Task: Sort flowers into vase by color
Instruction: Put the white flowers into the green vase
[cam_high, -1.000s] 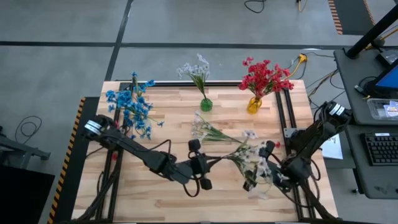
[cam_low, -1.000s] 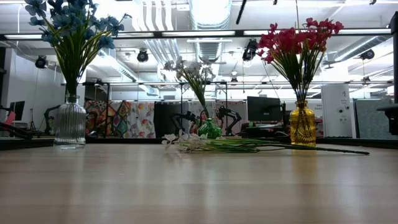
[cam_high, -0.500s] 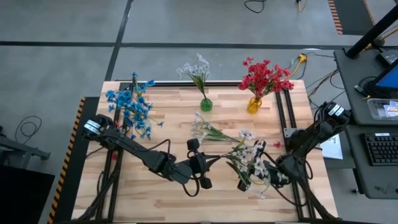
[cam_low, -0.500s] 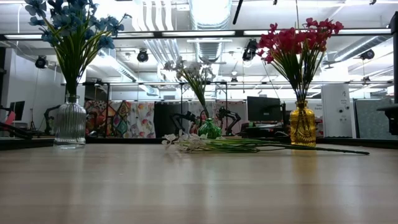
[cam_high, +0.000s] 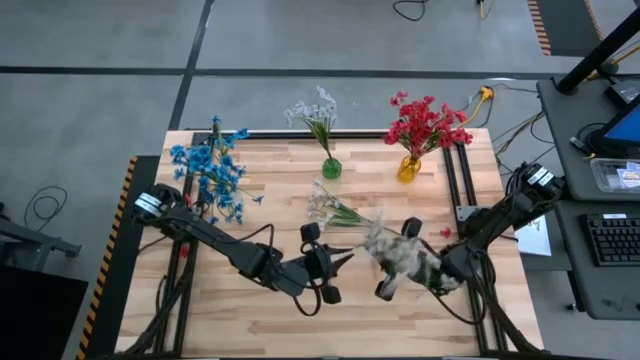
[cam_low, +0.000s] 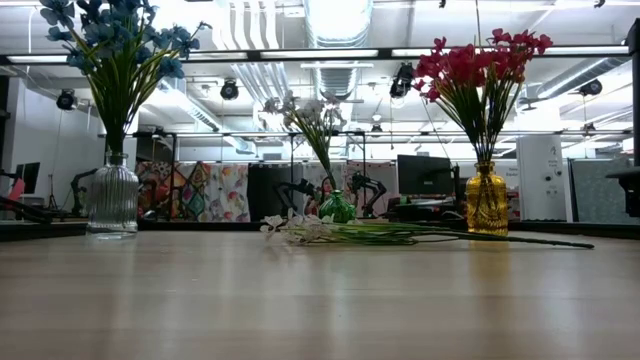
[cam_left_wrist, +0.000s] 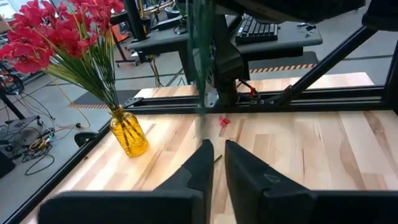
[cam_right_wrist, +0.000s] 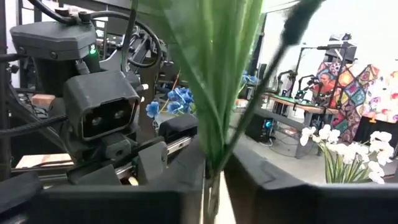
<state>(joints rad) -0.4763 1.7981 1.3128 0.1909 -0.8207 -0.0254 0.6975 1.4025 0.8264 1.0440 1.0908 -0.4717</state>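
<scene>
A white flower spray (cam_high: 383, 245) hangs blurred above the table's middle, between my two grippers. My right gripper (cam_high: 398, 262) is shut on its green stem bundle (cam_right_wrist: 214, 93). My left gripper (cam_high: 340, 260) (cam_left_wrist: 216, 155) is slightly open, its fingertips at the stem's lower end (cam_left_wrist: 201, 93); I cannot tell whether they touch it. Another white spray (cam_high: 335, 210) lies flat on the table. Along the far edge stand blue flowers in a clear vase (cam_low: 113, 195), white flowers in a green vase (cam_high: 331, 168) and red flowers in a yellow vase (cam_high: 408, 168). My right gripper pinches the spray's stem bundle (cam_right_wrist: 213, 163) between its two fingers, below the leaves. It comes in about level from the table's right side, with the fingers lying across the stem. The spray is lifted clear of the table.
A small red petal (cam_left_wrist: 224, 121) lies on the boards near the right rail. The lying spray's long stem (cam_low: 480, 240) stretches toward the table's right side. The wood in front of both grippers, toward the near edge, is bare.
My right gripper has gone toward the table's left, closer to my left gripper. The white spray has swung with it: its blossoms have shifted left and toward the far edge and now show blurred. My left arm has kept still.
</scene>
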